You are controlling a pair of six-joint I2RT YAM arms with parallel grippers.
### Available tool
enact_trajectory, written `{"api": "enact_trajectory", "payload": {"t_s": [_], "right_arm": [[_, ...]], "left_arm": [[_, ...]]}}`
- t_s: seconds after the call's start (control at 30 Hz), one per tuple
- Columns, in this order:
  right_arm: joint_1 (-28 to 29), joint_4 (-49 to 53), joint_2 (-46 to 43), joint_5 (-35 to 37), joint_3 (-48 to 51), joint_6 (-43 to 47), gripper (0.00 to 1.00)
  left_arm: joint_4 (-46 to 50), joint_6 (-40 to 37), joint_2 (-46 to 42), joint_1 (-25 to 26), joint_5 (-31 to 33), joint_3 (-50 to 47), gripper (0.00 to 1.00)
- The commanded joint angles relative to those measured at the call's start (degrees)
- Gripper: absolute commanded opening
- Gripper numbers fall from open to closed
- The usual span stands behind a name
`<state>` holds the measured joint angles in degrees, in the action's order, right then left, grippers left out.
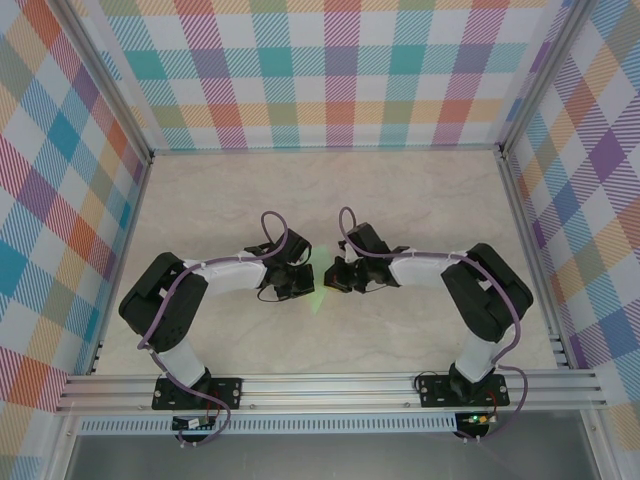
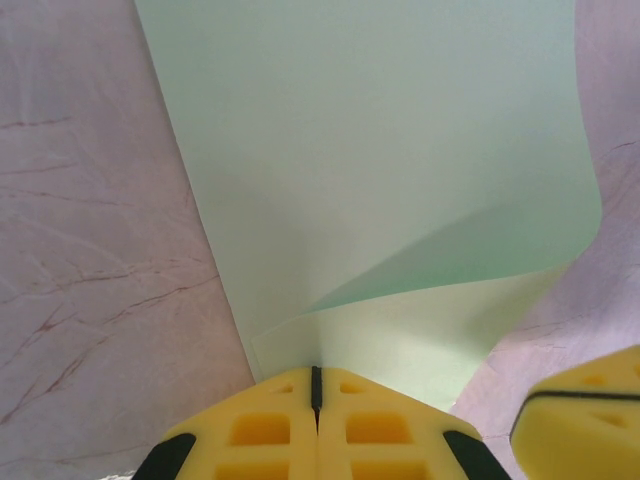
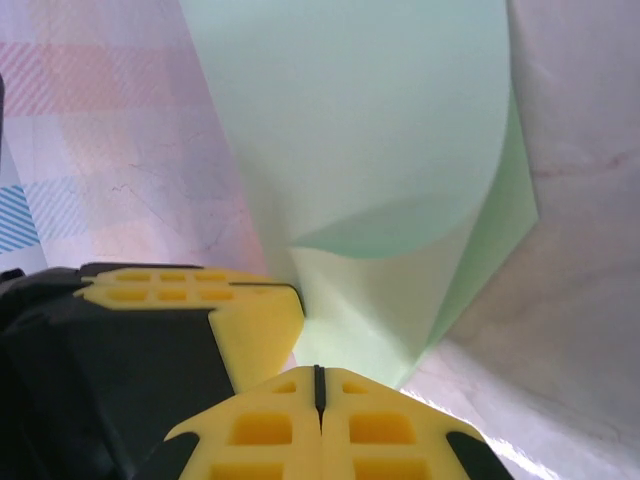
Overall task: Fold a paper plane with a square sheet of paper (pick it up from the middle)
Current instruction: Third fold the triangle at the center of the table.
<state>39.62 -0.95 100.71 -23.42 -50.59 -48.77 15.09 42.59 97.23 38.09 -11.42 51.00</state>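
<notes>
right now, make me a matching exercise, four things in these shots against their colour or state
Things:
1. square sheet of paper
2. left pincer
3. table
4. back wall

Colour or state:
a. bright multicolour checks
b. pale mint green, one side curling over
c. yellow, shut on the paper's edge
d. pale, marbled with thin veins

Pairs: 1-b, 2-c, 3-d, 4-a
</notes>
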Motion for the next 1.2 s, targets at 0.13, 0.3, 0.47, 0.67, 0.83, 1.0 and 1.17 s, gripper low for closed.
{"api": "enact_trajectory", "payload": {"t_s": [0.13, 0.3, 0.47, 0.67, 0.83, 1.0, 1.17], "right_arm": [[0.1, 1.1, 4.7, -0.9, -2.8, 2.1, 0.00], [0.1, 1.7, 5.4, 1.0, -1.8, 1.0, 0.00], [0.1, 3.2, 5.7, 2.9, -1.3, -0.7, 0.00], [0.1, 4.2, 6.0, 3.9, -1.1, -3.9, 0.00], [0.1, 5.2, 5.9, 4.7, -0.9, -6.2, 0.00], [0.1, 5.3, 5.7, 5.0, -0.8, -7.8, 0.00], [0.1, 5.4, 5.7, 5.0, -0.9, -8.1, 0.00]], "left_arm": [[4.0, -1.3, 0.3, -0.3, 3.2, -0.6, 0.04], [4.9, -2.5, 0.0, -0.3, 2.8, 1.5, 0.05], [5.0, -2.9, -2.3, -0.3, 1.8, 3.4, 0.09], [1.4, 0.1, -8.6, 0.3, 0.0, 0.6, 0.19], [-6.8, 5.5, -12.3, 2.1, -2.0, -5.7, 0.21], [-11.7, 9.2, -11.6, 4.2, -3.3, -9.4, 0.18], [-12.5, 10.4, -8.3, 5.7, -3.4, -9.8, 0.12]]}}
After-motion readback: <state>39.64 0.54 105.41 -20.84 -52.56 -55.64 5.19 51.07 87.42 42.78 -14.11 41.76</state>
